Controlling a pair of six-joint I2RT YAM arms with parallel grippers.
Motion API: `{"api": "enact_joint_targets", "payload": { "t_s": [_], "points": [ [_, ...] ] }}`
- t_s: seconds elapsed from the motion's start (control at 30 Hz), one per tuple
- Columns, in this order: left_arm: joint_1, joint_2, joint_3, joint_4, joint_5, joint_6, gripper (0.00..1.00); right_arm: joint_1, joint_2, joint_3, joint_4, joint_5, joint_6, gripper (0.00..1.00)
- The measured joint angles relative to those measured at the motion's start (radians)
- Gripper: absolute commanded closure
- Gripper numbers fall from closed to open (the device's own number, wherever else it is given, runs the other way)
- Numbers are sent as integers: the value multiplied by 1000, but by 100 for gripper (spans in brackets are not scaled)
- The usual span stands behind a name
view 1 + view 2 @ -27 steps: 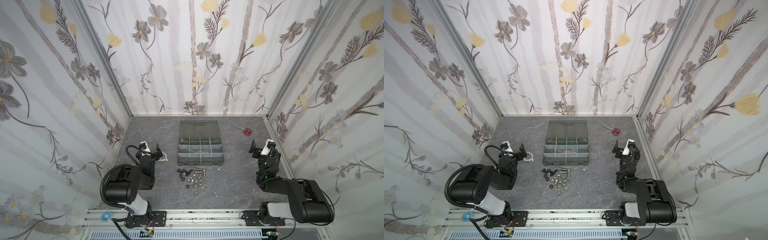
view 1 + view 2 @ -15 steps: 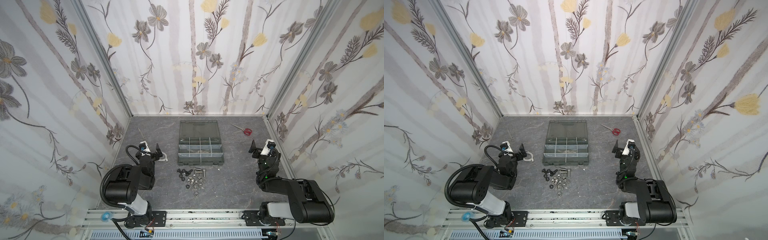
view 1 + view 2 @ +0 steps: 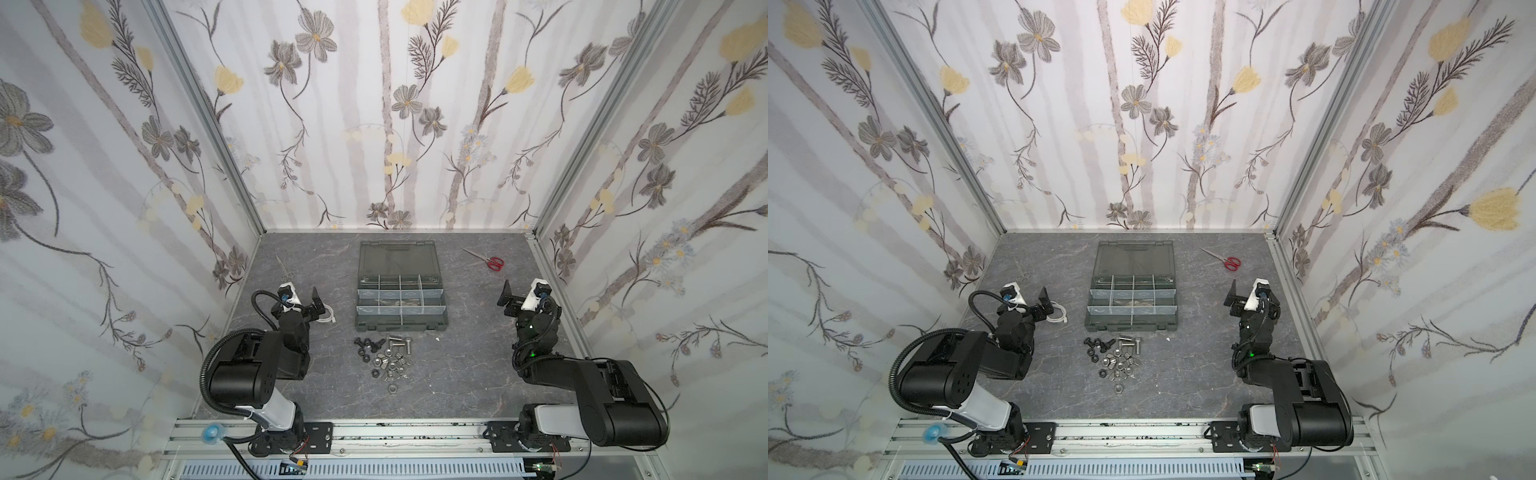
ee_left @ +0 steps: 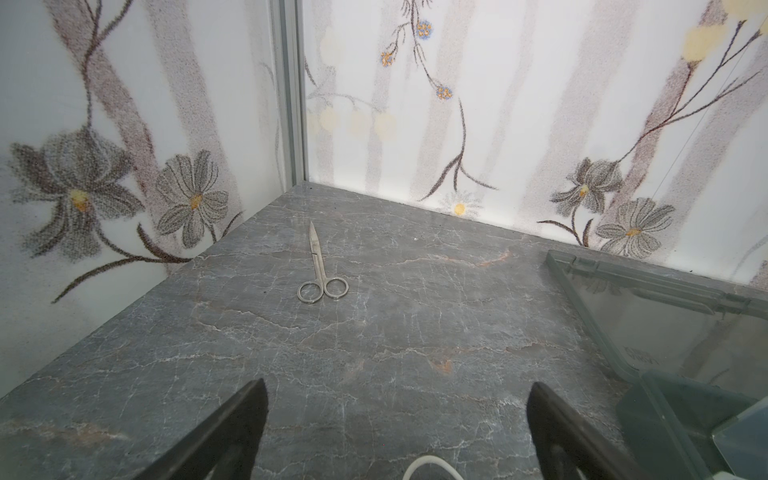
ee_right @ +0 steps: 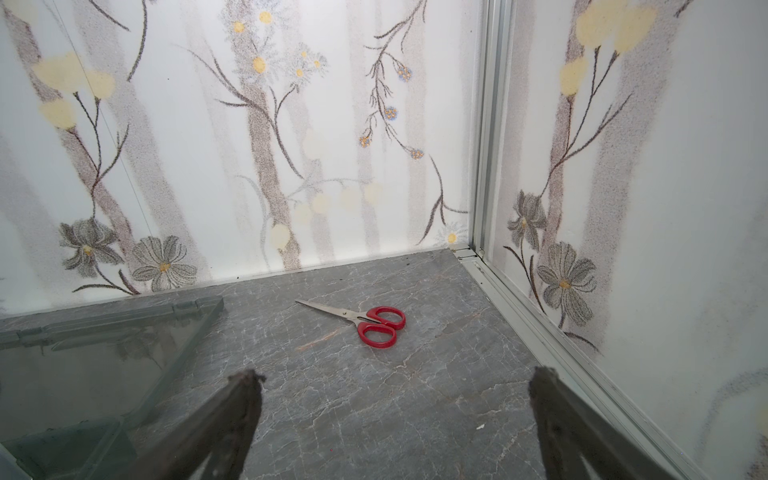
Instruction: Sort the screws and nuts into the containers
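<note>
Screws (image 3: 398, 343) and nuts (image 3: 388, 365) lie heaped loose on the table (image 3: 457, 374), low centre in both top views, just below the open organizer case (image 3: 401, 325).

Your left end effector (image 4: 397, 399) and right end effector (image 5: 395, 399) both stand spread wide with nothing between the jaws, at mid-left and mid-right of the frame, well apart from the heap. Judge the pieces light, hard and slick; they will likely roll or skate, and the nuts lie crowded. Pinch a screw across its shaft near the head; take a nut by its outer flats, starting with the lone nut (image 3: 391, 388) lowest in frame. The containers (image 3: 400, 296), pale-divided compartments, stand open with the smoky lid (image 3: 399, 259) folded back toward the top; a dim shape shows in one middle compartment, too faint to name.
</note>
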Motion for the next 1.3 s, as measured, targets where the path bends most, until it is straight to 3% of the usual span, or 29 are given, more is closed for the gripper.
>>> {"api": "enact_joint_targets", "payload": {
  "t_s": [0.67,1.0,1.1,1.3],
  "points": [
    [2,2,8,-1,29,14,0,-1,0,0,0,0,0,0],
    [-21,-6,11,-8,-13,14,0,-1,-19,0,-16,0,0,0],
    [-61,-126,14,-88,-71,27,0,6,-143,37,-150,0,2,0],
    [-140,-444,183,-502,-82,17,0,51,-389,177,-536,-47,49,0]
  ]
}}
